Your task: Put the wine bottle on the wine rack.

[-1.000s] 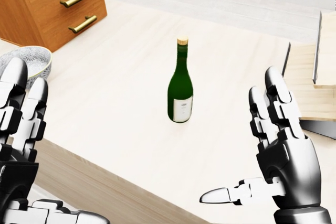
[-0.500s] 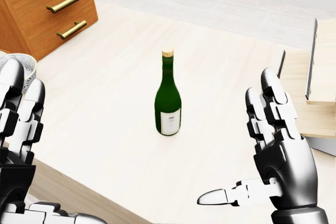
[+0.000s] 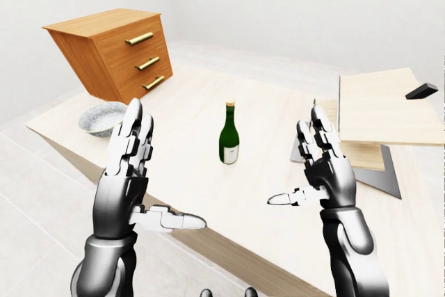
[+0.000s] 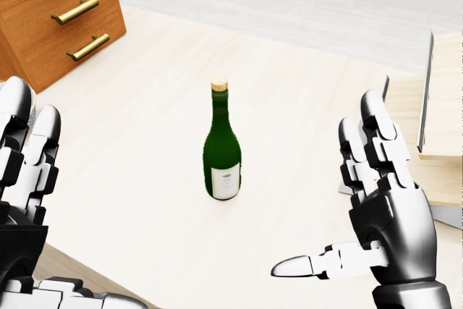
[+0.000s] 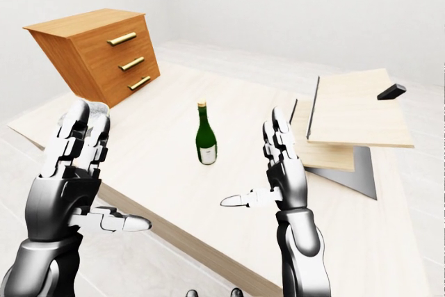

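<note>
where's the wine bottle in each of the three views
Left-eye view: the wine bottle stands upright on the table, just right of centre, between the two raised hands.
Head view: the bottle is a little left of centre, larger, label toward the camera.
Right-eye view: it sits left of centre, at mid-height.
Shared landmark: the wooden drawer chest with brass handles, up and to the left of the bottle in every view.

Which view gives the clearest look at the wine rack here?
The right-eye view: the whole wine rack shows, with its wooden shelves and dark base, right of the wine bottle. The left-eye view shows it nearly as well. The head view cuts it off at its right edge.
</note>
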Controlling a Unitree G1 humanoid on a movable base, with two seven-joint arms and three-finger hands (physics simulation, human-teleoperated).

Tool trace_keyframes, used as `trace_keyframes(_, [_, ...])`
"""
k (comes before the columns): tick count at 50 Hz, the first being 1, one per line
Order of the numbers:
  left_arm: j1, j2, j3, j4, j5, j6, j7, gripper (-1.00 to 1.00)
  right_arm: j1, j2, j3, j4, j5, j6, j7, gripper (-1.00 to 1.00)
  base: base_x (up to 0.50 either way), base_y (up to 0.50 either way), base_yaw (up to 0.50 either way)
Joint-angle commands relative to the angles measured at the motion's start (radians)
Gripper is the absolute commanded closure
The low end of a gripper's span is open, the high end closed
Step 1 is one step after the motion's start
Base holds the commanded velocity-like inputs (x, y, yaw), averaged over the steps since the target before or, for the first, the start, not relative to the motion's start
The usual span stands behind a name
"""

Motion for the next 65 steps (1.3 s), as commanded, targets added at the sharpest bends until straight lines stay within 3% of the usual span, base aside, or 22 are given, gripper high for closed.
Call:
trace_keyframes(1, [0.003,0.0,-0.004,0.0,0.002,0.0,0.0,-1.0,-0.006,-0.001,-0.004,0.009,0.001,0.0,-0.006,-1.0,0.0,0.0,0.0])
trace_keyframes(22, [0.009,-0.002,0.02,-0.001,-0.011,0.0,-0.011,-1.0,-0.181,-0.019,-0.047,0.12,0.021,0.0,-0.056,-1.0,0.0,0.0,0.0])
trace_keyframes(34, [0.015,-0.006,0.021,0.007,-0.012,0.0,-0.012,-1.0,-0.213,-0.015,-0.039,0.193,0.051,0.0,-0.068,-1.0,0.13,-0.02,0.0])
trace_keyframes(39, [0.005,-0.006,0.051,-0.01,-0.033,0.0,-0.014,-1.0,-0.262,-0.014,-0.03,0.238,0.057,0.0,-0.086,-1.0,0.0,0.0,0.0])
trace_keyframes(65, [0.014,-0.015,0.094,-0.026,-0.051,0.0,-0.033,-1.0,-0.489,-0.018,-0.004,0.484,0.033,0.0,-0.161,-1.0,0.0,0.0,0.0])
